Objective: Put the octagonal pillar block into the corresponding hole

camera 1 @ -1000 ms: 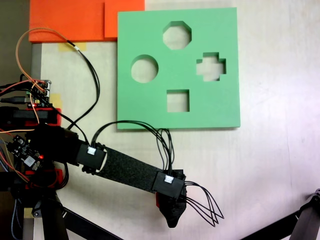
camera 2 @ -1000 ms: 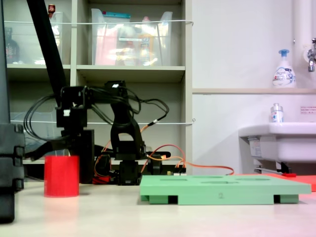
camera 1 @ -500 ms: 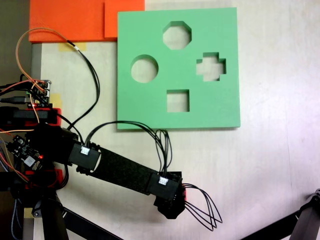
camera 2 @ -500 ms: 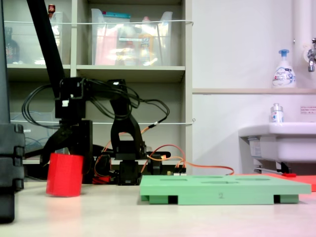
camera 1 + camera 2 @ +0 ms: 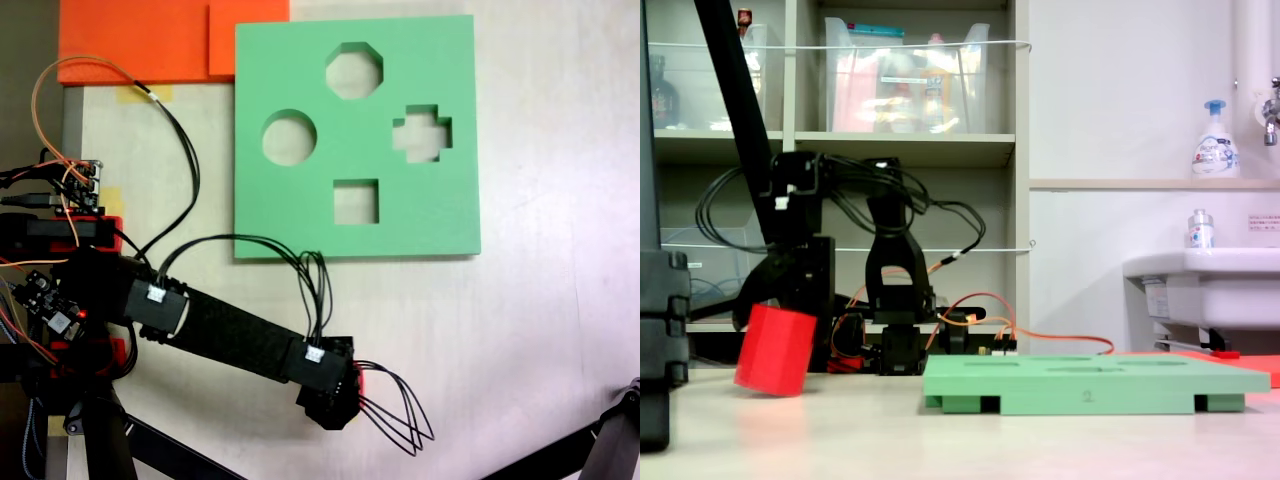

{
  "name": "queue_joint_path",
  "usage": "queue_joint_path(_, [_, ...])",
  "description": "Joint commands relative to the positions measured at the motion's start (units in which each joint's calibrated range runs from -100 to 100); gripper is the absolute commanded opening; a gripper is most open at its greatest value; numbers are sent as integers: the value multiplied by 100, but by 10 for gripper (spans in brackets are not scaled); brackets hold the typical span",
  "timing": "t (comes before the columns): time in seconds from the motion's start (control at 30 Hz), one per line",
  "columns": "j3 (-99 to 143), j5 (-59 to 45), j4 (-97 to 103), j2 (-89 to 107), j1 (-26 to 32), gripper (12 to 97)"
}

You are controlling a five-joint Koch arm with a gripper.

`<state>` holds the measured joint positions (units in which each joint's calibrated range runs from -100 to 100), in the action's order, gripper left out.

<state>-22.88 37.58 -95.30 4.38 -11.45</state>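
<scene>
In a fixed view my gripper (image 5: 778, 303) is shut on the octagonal pillar block (image 5: 775, 351), a bright red foam prism. The block sits tilted, with its lower edge at the tabletop, well left of the green board (image 5: 1090, 385). In the fixed view from above, the arm reaches toward the bottom centre and the gripper (image 5: 330, 405) covers the block (image 5: 359, 376), leaving a red sliver. The corresponding hole (image 5: 354, 70), an eight-sided cutout, lies at the far top of the green board (image 5: 440, 215), beyond the round, cross and square cutouts.
Orange foam sheets (image 5: 140, 40) lie at the top left beside the board. The arm's base, circuit boards and loose wires (image 5: 70, 200) crowd the left edge. A black stand leg (image 5: 610, 440) enters at the bottom right. A sink (image 5: 1200, 280) stands at the right.
The gripper has closed on the red block and tipped it; the block went from standing upright on the table to sitting tilted. Seen from above, the arm drew back slightly leftward.
</scene>
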Motion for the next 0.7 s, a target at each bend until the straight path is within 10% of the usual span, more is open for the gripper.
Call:
queue_joint_path(0.0, [-155,68,-470,805,78,396])
queue_joint_path(0.67, [-763,2974,-470,3361,2838,430])
